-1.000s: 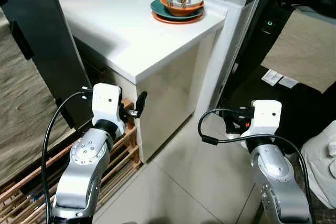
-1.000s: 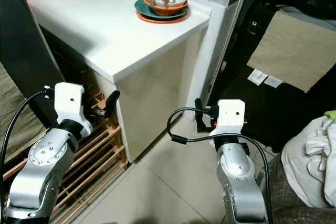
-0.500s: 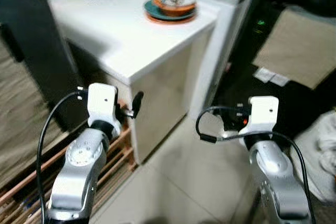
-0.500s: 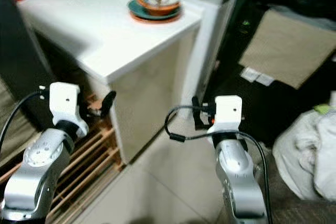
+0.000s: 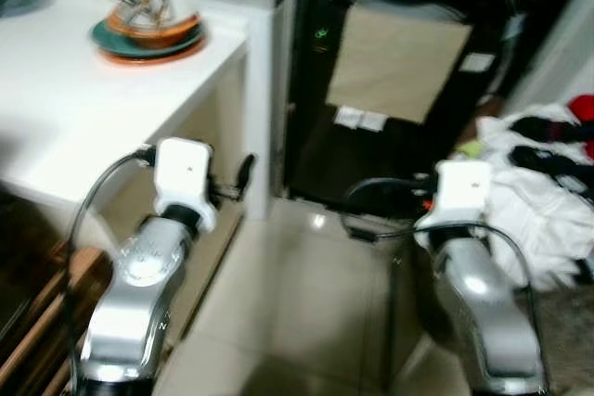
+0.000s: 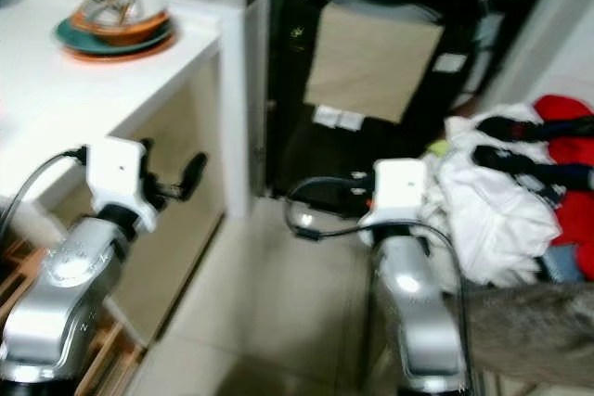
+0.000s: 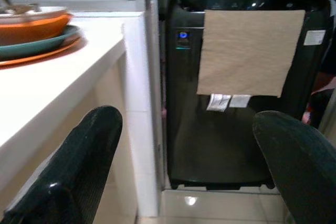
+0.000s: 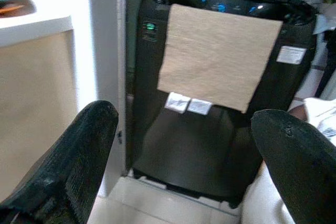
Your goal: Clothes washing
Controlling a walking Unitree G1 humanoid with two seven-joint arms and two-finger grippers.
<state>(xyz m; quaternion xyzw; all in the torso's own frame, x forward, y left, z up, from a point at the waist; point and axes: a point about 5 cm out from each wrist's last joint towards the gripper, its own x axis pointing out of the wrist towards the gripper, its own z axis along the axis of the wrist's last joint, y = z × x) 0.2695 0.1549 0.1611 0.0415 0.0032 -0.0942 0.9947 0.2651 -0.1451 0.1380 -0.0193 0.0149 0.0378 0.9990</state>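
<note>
A black top-loading washing machine (image 5: 371,150) stands ahead in a dark recess, with a beige sheet (image 5: 397,57) hanging over its front. A heap of white, black and red clothes (image 6: 506,192) lies to its right. Both arms are raised in front of me and point toward the machine. My left gripper (image 7: 189,129) is open and empty beside the white counter's corner. The right gripper (image 8: 184,124) is open and empty too, facing the machine's front, and its wrist (image 5: 462,187) sits just left of the clothes heap.
A white counter (image 5: 56,118) on the left carries a stack of plates and a bowl with cutlery (image 5: 148,30). A white post (image 5: 264,90) divides counter and machine. Light tiled floor (image 5: 297,303) lies between the arms. A grey-brown fabric (image 6: 529,322) fills the lower right.
The camera has swung right: the counter has slid left, and the washing machine and clothes heap have come into full view. Both arms keep their pose, fingers still apart.
</note>
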